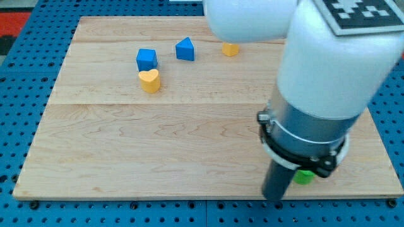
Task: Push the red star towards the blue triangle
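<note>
The blue triangle (185, 49) sits near the view's top, left of centre, on the wooden board (158, 145). No red star shows in this view; the large white and grey arm (328, 69) covers much of the view's right side. My tip (273, 198) is at the board's bottom edge on the right, far from the blue triangle. A green block (304, 177) peeks out just to the right of the rod, mostly hidden by the arm.
A blue cube (146, 59) lies left of the blue triangle, with a yellow heart (150, 81) just below it. An orange-yellow block (230, 49) lies right of the triangle, partly under the arm. Blue pegboard surrounds the board.
</note>
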Robot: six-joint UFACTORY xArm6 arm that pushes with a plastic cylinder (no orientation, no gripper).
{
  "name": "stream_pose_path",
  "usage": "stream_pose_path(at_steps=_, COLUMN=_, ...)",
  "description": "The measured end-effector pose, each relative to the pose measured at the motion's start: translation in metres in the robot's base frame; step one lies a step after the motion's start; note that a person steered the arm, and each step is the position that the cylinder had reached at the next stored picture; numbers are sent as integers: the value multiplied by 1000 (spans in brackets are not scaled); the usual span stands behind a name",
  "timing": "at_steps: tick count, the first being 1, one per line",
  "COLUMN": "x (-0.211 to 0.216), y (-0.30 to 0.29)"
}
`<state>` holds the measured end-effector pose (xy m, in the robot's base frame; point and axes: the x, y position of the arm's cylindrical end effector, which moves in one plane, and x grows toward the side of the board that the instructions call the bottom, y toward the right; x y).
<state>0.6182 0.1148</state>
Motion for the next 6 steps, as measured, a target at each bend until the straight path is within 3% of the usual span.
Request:
stream_pose_path(at_steps=2, x=-17, y=93)
stream_pose_path(at_steps=5, x=-119, y=4)
stream_pose_path(at_steps=6, x=-78, y=12)
